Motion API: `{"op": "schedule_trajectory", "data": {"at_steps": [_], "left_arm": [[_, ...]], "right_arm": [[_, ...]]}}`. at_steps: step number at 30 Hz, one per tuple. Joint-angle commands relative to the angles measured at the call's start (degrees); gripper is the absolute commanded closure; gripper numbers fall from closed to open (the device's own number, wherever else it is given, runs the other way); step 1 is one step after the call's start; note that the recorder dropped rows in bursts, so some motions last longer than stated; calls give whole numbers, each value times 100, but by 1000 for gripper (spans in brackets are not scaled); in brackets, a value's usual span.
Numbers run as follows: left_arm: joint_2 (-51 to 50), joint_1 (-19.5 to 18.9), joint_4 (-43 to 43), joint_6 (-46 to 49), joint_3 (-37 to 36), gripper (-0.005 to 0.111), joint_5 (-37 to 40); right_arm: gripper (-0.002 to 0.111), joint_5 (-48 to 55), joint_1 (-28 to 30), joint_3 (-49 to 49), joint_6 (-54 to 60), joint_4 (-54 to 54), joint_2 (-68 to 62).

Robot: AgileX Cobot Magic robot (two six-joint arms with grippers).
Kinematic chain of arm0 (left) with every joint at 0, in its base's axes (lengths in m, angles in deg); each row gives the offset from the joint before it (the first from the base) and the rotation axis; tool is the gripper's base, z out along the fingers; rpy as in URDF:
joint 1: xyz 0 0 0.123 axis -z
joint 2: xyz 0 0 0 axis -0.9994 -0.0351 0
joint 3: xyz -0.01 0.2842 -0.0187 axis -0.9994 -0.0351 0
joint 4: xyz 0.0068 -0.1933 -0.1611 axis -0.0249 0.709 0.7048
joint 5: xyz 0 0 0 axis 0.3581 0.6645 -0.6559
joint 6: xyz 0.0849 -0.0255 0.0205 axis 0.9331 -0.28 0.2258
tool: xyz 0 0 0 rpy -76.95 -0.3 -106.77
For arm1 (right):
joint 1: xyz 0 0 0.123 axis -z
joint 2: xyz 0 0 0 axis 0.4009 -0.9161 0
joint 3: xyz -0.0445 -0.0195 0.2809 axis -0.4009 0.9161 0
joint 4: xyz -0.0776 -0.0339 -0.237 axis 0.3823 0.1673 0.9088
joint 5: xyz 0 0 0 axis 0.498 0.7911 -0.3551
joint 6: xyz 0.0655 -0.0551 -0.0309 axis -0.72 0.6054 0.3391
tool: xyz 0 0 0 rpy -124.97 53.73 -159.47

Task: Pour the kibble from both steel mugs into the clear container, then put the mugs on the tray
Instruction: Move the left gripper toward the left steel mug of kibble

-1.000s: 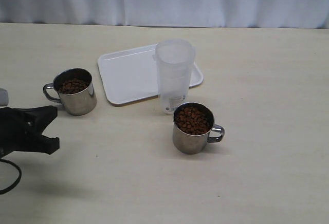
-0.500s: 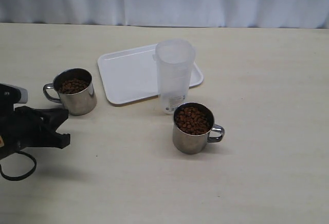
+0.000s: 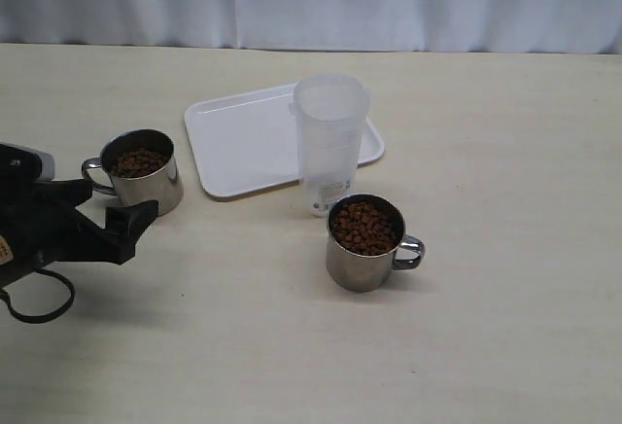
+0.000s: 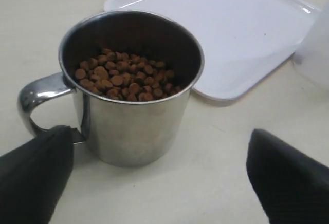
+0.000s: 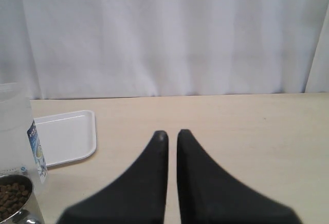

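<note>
Forward has come the left arm (image 3: 49, 234); its jaws gape wide, empty, just short of the left mug (image 4: 131, 85), to span its body. Right jaws are shut, empty.

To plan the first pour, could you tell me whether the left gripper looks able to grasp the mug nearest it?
Probably yes: the left gripper is open and faces the steel mug with nothing between them, though the mug's handle lies close to one finger.
</note>
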Motion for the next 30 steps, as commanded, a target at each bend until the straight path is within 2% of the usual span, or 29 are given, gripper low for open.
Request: {"op": "schedule_trajectory", "data": {"at_steps": [1,8,16,21,30], "left_arm": [[-28,7,-212,-222,91,40,219],[-28,7,-331,-261,349,40,549],[-28,7,-345,-387,476,40,550],[-28,7,-345,-484,727,40,902],[-28,7,-585,-597,772,40,938]], "right_arm": [[103,-12,-19,27,26,31,22],[103,-12,-19,27,26,31,22],[103,-12,-19,27,26,31,22],[103,-12,-19,27,26,31,22],[103,-12,-19,27,26,31,22]]}}
